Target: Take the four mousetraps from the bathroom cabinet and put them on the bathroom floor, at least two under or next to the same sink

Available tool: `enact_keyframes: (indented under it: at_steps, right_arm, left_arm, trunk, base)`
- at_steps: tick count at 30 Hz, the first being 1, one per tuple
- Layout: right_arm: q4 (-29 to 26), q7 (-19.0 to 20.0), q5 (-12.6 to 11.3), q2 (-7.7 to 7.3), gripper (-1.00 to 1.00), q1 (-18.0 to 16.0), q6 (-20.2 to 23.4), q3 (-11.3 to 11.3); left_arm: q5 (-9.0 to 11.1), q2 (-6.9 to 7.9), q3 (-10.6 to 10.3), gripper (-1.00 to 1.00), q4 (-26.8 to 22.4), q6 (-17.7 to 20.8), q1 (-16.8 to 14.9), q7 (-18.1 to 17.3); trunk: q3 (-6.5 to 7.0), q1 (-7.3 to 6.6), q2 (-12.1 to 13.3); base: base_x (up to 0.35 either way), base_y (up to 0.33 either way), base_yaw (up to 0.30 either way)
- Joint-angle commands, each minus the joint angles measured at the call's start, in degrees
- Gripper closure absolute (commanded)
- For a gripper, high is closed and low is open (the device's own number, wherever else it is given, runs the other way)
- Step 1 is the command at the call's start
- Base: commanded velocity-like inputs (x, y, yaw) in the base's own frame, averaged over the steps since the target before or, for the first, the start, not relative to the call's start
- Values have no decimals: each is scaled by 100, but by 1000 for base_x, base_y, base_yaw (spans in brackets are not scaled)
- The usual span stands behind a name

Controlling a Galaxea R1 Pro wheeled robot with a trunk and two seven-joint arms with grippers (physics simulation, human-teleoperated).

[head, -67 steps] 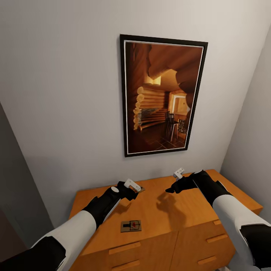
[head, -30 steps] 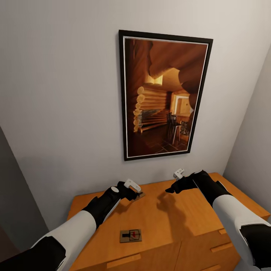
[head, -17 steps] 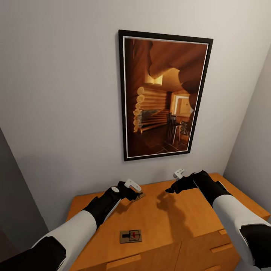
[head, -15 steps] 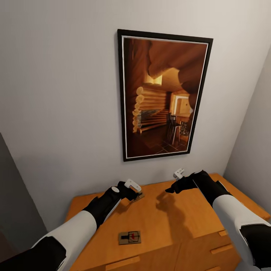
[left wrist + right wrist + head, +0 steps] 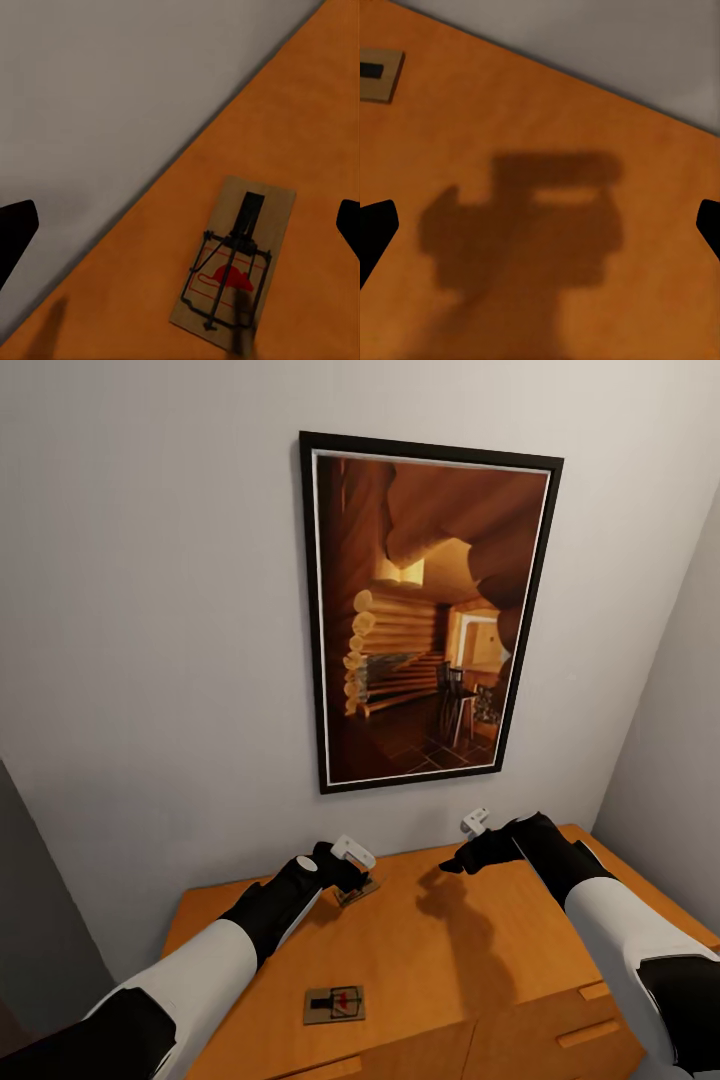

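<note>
The cabinet is carrying two visible mousetraps: one near its front edge, one by the wall beneath the left end effector. Both end effectors, right included, are hovering spread apart and empty, so I judge no lifting begun.

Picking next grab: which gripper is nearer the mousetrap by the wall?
Left. The left gripper hovers right over that mousetrap; the right gripper hangs farther along the cabinet top.

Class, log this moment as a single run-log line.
left gripper: open above mousetrap | right gripper: open, empty | cabinet: second mousetrap near front
</note>
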Motion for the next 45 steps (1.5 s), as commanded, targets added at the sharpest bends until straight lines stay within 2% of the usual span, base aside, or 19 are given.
enact_keyframes:
  at_steps: [1, 15, 34, 45]
  right_arm:
    - [-8, 26, 38, -4, -100, 0, 14, 16]
    - [-1, 26, 38, -4, -100, 0, 11, 17]
    - [17, 24, 38, -4, -100, 0, 7, 17]
    - [17, 23, 38, -5, -100, 0, 6, 15]
  left_arm:
    - [-46, 1, -2, -100, -9, 25, -2, -22]
    - [-47, 3, -5, -100, -9, 25, -1, -15]
    - [-46, 8, -11, -100, -9, 21, -2, -16]
    - [-39, 2, -11, -100, -9, 19, -3, -21]
  trunk:
    - [-3, 2, -5]
    - [-3, 2, -5]
    - [-3, 2, -5]
    - [-3, 2, -5]
  base:
    - [1, -1, 0]
    - [0, -83, 0]
    - [-1, -7, 0]
    - [-115, -35, 0]
